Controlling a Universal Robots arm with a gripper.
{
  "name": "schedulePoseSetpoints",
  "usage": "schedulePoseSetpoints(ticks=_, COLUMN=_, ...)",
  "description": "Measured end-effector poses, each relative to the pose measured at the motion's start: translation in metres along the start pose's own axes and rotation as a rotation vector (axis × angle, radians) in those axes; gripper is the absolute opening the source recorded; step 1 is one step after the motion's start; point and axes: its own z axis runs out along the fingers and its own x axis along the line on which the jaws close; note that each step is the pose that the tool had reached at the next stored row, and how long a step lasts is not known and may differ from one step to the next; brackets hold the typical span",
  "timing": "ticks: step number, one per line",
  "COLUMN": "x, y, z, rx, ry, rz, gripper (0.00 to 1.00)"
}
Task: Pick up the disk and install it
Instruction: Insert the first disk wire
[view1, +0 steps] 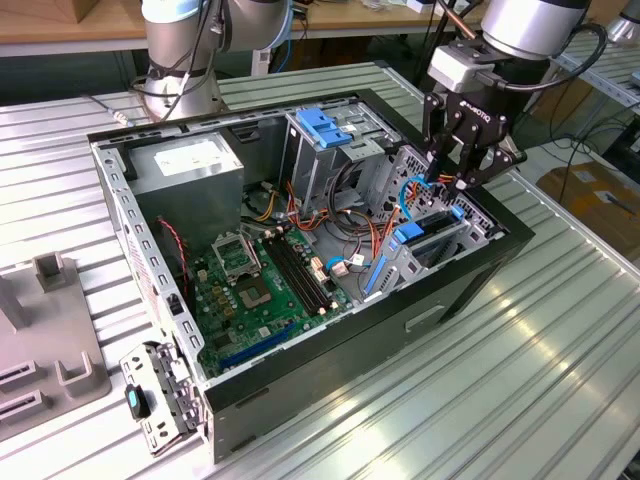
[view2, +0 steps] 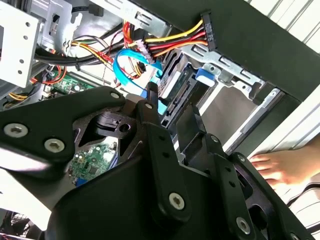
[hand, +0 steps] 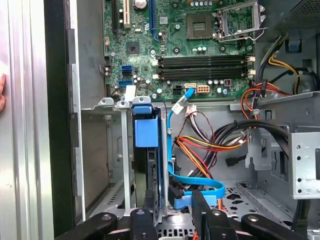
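The disk (view1: 432, 238) stands on edge in the grey bay at the corner of the open computer case (view1: 300, 385) on the exterior view's right, with blue rails along its sides. In the first wrist view its blue end tab caps the disk (hand: 146, 131) in the slot. My gripper (view1: 452, 182) hangs just above the disk's upper end. The black fingers (hand: 149, 212) are apart, so the gripper (hand: 172, 212) is open; one finger is over the disk's edge and a blue data cable (hand: 182, 200) shows between them. In the second wrist view the gripper (view2: 170, 107) sits close over the disk (view2: 175, 85).
Loose red, yellow and orange power wires (hand: 210, 145) lie beside the bay. A grey cage with a blue latch (view1: 325, 125), a power supply box (view1: 190, 165) and the green motherboard (view1: 255, 285) sit inside the case. A person's hand (view2: 280, 167) rests on the ribbed table by the case wall.
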Motion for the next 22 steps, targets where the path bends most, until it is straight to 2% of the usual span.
schedulePoseSetpoints(ticks=6, x=0.0066, y=-0.0011, z=0.0005, rx=-0.0002, ry=0.0000, rz=0.000, gripper=0.42)
schedulePoseSetpoints(ticks=22, x=0.0068, y=-0.0010, z=0.0020, rx=-0.0003, ry=0.0001, rz=0.000, gripper=0.42)
